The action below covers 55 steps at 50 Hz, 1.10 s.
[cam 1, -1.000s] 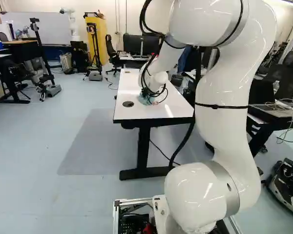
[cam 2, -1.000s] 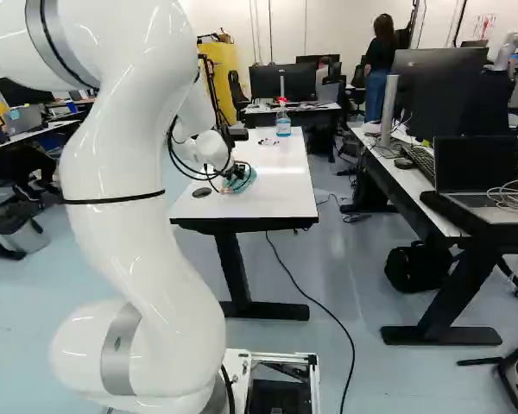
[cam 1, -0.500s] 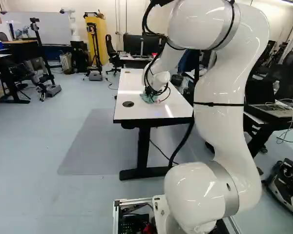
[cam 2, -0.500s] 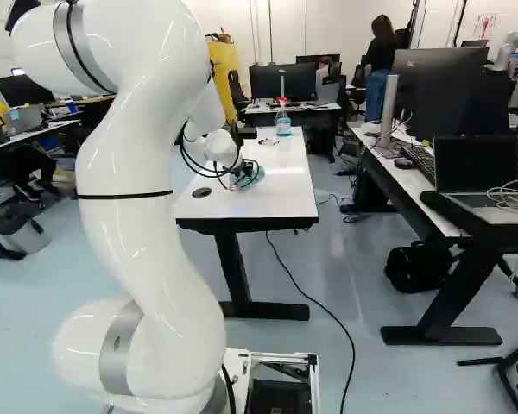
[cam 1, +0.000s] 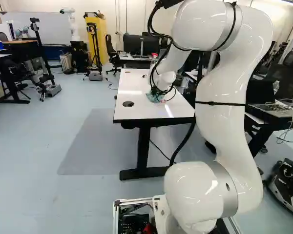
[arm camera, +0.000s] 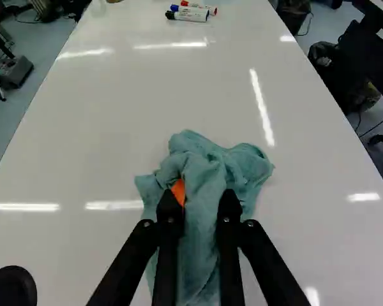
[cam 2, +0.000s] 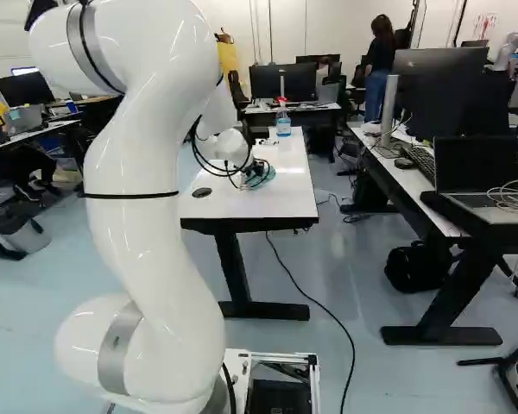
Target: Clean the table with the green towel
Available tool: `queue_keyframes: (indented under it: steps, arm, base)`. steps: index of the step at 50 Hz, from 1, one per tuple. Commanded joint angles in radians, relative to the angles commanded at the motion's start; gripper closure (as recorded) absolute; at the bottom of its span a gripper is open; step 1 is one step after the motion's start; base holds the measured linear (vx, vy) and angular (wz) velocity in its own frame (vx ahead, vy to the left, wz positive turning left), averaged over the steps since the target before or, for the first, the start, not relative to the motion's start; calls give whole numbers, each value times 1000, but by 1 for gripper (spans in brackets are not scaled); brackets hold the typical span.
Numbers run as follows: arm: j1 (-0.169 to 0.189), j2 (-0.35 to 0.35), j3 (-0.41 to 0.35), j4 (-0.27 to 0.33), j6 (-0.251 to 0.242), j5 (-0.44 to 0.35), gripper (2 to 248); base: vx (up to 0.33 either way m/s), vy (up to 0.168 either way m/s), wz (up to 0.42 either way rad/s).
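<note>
You have a soft green towel [arm camera: 201, 162], its shade leaning to blue, crumpled into a loose bundle with rounded folds. It is pinched between both fingers of the pincer [cam 2: 257, 172]; your towel bulges out ahead of them and to either side, while a narrower length runs back between and under them. It rests on the worktop [cam 1: 139, 87], around the middle of its width, farther from the base than the round black inset [cam 1: 128, 104] in the surface. Your worktop is long, flat and level, with a glossy white top that mirrors streaks of light, a black edge and black legs.
</note>
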State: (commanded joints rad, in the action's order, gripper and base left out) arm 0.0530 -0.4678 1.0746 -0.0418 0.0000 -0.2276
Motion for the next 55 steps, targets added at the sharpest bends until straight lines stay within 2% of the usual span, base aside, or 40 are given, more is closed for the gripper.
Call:
queue_keyframes:
  steps: [21,43,55]
  arm:
    - [50,46,-59,0,0,0,187]
    - [54,138,-176,0,0,0,187]
    - [41,186,-233,0,0,0,187]
  base:
    - [0,0,0]
    - [0,0,0]
    - [0,0,0]
